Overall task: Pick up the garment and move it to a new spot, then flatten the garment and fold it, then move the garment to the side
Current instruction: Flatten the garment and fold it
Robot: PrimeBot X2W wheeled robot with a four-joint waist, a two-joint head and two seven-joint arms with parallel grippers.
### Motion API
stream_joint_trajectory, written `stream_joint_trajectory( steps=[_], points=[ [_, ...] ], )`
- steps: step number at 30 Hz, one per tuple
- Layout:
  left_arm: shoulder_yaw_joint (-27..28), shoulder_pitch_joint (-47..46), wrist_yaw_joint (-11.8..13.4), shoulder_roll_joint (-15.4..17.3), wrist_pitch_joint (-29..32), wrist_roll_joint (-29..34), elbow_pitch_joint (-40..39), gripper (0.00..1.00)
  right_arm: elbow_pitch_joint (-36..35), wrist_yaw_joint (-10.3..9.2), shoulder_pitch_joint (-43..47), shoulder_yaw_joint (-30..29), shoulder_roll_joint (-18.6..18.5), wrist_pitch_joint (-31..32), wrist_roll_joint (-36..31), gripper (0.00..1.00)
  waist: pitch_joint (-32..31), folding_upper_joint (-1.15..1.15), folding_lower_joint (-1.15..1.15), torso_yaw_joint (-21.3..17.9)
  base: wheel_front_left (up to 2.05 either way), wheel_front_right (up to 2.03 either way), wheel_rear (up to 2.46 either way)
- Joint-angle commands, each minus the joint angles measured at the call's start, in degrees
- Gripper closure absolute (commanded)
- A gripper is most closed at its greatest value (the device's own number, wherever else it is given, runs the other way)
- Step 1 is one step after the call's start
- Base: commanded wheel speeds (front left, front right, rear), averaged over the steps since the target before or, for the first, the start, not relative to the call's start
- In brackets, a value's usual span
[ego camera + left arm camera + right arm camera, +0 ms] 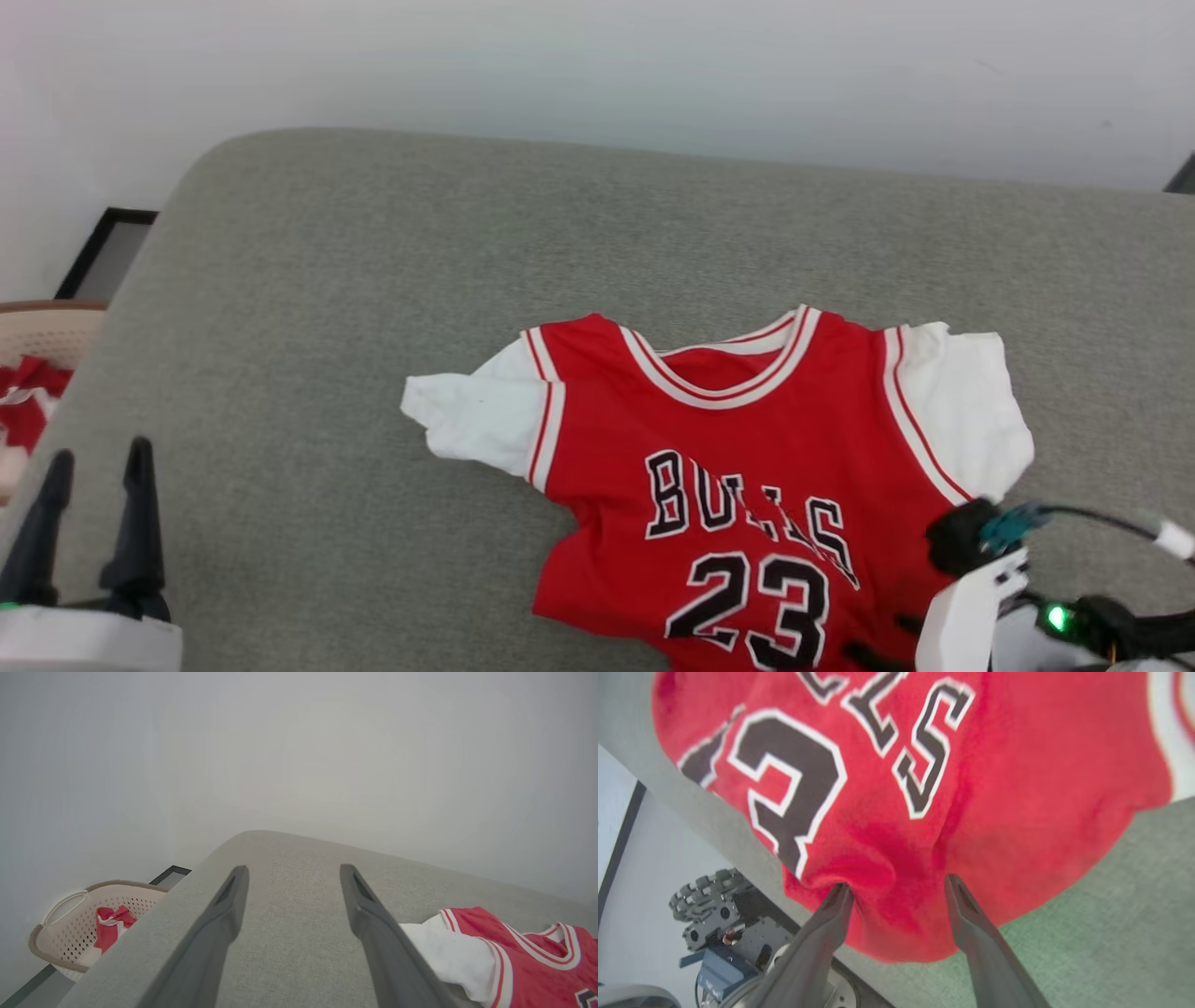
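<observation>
The garment (pixel 747 439) is lying soft and light, so you're wanting its hem corners, left gripper (pixel 293 868) and right gripper (pixel 897 882) both gaping.

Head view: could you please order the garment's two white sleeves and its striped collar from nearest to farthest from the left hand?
Measured from the left hand, open at the lower left:
1. White sleeve on the left of the garment, nearest.
2. Striped collar, in the middle.
3. White sleeve on the right, farthest.
</observation>
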Motion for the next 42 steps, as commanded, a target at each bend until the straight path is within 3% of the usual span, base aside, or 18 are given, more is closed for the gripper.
stream_joint_trajectory(
  steps=[1, 9, 17, 26, 32, 42],
  points=[
    [0.0, -0.8, -0.5, 0.7, 0.6, -0.2, -0.4, 0.00, -0.6, -0.06, -0.7, -1.0, 0.5, -1.4, 0.2, 0.00, 0.1, 0.00, 0.00, -0.9, 0.00, 0.00, 0.00],
    [-3.2, -5.7, -2.3, 4.9, 10.9, -4.2, -1.7, 0.00, -2.2, -0.06, -3.3, -5.3, 3.8, -12.9, -3.4, 0.00, 0.4, 0.00, 0.00, -3.6, 0.00, 0.00, 0.00],
    [-9.5, -16.6, -3.4, 8.7, 29.5, -11.2, 2.9, 0.00, 0.5, -0.06, -7.3, -9.7, 7.2, -26.5, -8.6, 0.00, 2.2, 0.00, 0.00, -6.2, 0.00, 0.00, 0.00],
    [-15.7, -26.2, -1.1, 9.0, 47.1, -15.3, 11.7, 0.00, 2.7, -0.06, -12.6, -14.1, 9.3, -35.9, -13.7, 0.00, 5.7, 0.00, 0.00, -8.6, 0.00, 0.00, 0.00],
    [-18.7, -30.2, -0.5, 8.7, 52.2, -14.8, 16.2, 0.00, 5.7, -0.06, -15.2, -16.7, 9.9, -41.2, -15.1, 0.00, 7.5, 0.00, 0.00, -9.7, 0.00, 0.00, 0.00],
    [-21.4, -34.2, -1.5, 8.7, 53.6, -13.1, 23.4, 0.00, 9.3, -0.06, -16.5, -18.0, 10.7, -44.4, -15.3, 0.00, 9.5, 0.00, 0.00, -10.9, 0.00, 0.00, 0.00]
  ],
)
